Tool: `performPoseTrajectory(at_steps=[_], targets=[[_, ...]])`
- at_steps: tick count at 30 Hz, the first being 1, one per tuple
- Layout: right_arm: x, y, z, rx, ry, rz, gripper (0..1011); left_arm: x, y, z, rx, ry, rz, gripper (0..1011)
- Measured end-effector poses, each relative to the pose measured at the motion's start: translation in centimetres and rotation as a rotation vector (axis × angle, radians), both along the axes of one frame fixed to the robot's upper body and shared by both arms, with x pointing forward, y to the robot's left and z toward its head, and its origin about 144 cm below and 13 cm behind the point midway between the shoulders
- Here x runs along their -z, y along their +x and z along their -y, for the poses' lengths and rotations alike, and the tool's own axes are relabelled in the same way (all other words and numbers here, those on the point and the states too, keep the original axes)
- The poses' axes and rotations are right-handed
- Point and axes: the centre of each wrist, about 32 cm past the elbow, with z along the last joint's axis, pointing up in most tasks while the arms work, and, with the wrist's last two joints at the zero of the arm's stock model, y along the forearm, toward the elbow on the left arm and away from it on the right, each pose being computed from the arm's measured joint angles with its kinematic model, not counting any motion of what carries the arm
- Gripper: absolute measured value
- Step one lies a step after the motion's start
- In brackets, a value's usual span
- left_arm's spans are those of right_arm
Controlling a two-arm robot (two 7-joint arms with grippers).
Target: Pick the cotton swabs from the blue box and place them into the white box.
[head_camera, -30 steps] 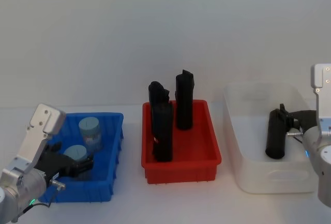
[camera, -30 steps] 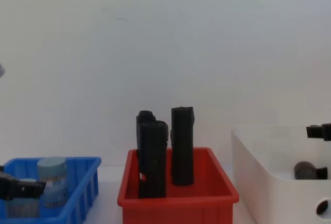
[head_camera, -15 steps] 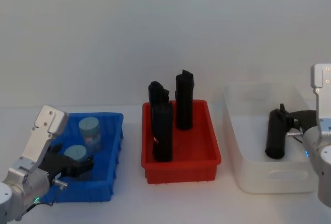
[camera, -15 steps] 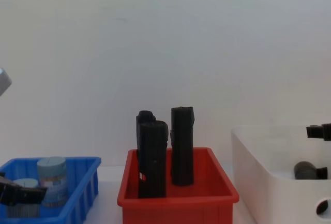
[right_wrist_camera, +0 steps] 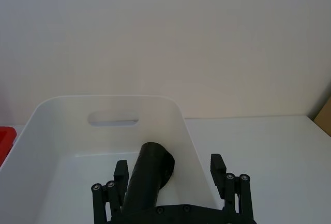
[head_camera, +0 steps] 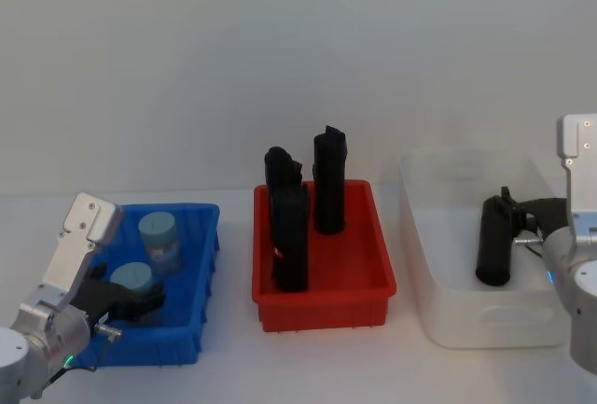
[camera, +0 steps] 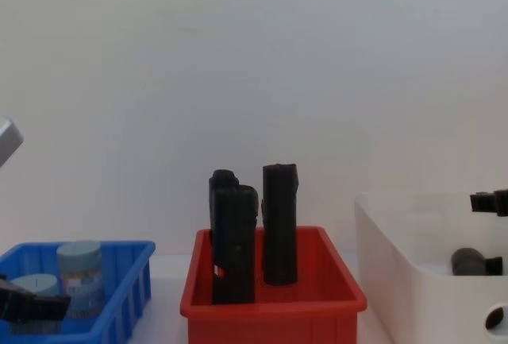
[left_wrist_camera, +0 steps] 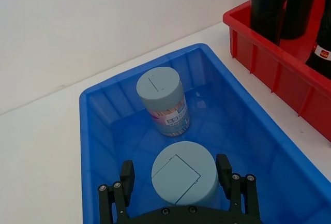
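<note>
Seemingly open, left tool (left_wrist_camera: 175,173) angles down astride the near cotton swabs (head_camera: 131,278).

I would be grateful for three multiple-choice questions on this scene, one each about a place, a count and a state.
1. Where is the left tool?
A. above the red bin
B. inside the blue box, around the nearer cotton swab tub
C. in the white box

2. How many cotton swab tubs stand in the blue box?
A. one
B. two
C. four

3. How are the left tool's fingers?
A. open
B. shut with nothing between
C. clamped on the box rim

Answers: 1 B, its fingers flank the nearer tub; 2 B, a nearer and a farther tub stand there; 3 A, a gap shows beside the tub.
</note>
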Motion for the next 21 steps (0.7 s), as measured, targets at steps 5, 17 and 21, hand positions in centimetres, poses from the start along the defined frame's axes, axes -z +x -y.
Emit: performPoseTrajectory(at_steps=[5, 17, 21], targets=[[0.0, 0.0, 0.0, 0.0, 0.0, 0.0, 1002, 0.24, 0.18, 0.08, -0.013, -0.004, -0.004, 1003], [0.0, 0.0, 0.0, 0.0, 0.0, 0.0, 1002, 0.5, 0.39, 0.15, -0.026, -0.011, -0.009, 841], [0.0, 0.0, 0.0, 0.0, 0.0, 0.0, 1002, 0.53, 0.43, 0.16, -0.028, -0.012, -0.009, 734]])
